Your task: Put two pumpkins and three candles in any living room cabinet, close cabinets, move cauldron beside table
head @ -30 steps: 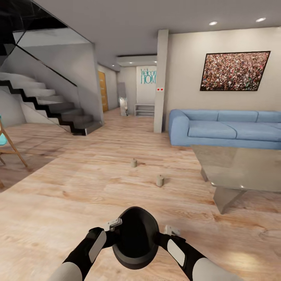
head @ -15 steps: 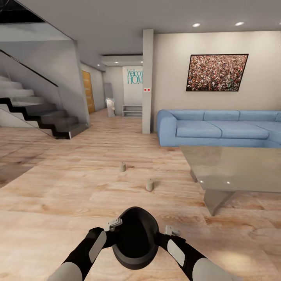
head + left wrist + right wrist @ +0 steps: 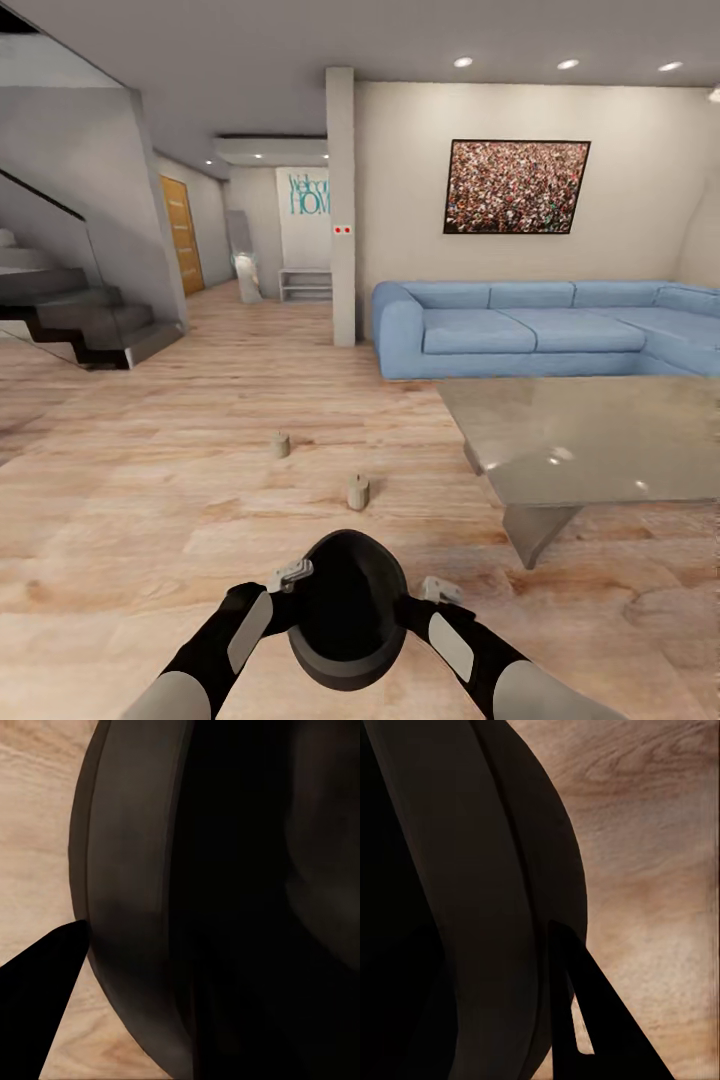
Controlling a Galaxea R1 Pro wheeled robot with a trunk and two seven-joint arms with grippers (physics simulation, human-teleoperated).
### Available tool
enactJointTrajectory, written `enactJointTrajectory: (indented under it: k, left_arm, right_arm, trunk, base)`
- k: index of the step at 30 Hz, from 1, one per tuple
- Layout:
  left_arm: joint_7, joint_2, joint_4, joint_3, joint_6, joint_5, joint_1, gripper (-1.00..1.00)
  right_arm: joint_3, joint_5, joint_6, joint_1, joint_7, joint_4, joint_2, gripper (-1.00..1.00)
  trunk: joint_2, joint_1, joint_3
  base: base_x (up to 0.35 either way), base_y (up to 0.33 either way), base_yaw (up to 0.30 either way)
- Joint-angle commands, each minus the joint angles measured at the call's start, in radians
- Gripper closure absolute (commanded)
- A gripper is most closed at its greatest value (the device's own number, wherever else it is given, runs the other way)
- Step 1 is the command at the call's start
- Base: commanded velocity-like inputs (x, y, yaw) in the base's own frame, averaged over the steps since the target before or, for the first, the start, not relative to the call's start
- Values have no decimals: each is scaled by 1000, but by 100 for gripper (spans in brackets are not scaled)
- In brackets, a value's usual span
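1. While both arms reach forward, the cauldron (image 3: 347,610) sits between the left gripper (image 3: 293,577) and right gripper (image 3: 438,592), mouth toward the head camera.
2. Each gripper meets the pot's rim on its own side; whether the fingers clamp it, I cannot tell.
3. Two candles (image 3: 358,492) (image 3: 280,445) stand upright on the wood floor (image 3: 150,500) beyond the fingertips.
4. Table (image 3: 590,440) lies ahead of the right fingers.

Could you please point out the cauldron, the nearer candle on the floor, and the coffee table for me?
cauldron (image 3: 347,610): head view, dark inside of its mouth, between both arms.
nearer candle (image 3: 358,492): head view, middle of its upright body, on the floor.
coffee table (image 3: 590,440): head view, bare glossy grey top.
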Motion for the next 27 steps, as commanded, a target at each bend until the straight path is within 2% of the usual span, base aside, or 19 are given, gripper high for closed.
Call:
enactJointTrajectory:
  k: [1,4,10,11,15,27]
  left_arm:
    - [11,37,-1,-3,5,7,0,100]
    - [11,37,-1,-3,5,8,0,100]
    - [11,37,-1,-3,5,7,0,100]
    - [3,6,-8,-1,4,9,2,100]
    - [3,3,-15,7,4,-4,3,100]
    - [4,-2,-15,13,3,-16,2,100]
  right_arm:
    - [-6,-9,3,-2,37,-81,-1,100]
    - [-6,-9,3,-2,37,-81,-1,100]
    - [-6,-9,0,-2,37,-81,-1,100]
    - [2,-15,7,-2,1,-5,-6,100]
    - [-40,53,16,-2,15,-23,-2,100]
    - [-60,69,12,-2,13,-18,-1,100]
  trunk:
    - [-1,0,-1]
    - [-1,0,-1]
    - [-1,0,-1]
    - [-1,0,-1]
    - [-1,0,-1]
    - [-1,0,-1]
  base:
    - [332,0,-287]
    - [332,0,-212]
    - [333,0,-40]
    - [0,0,0]
    - [0,0,0]
    - [0,0,0]
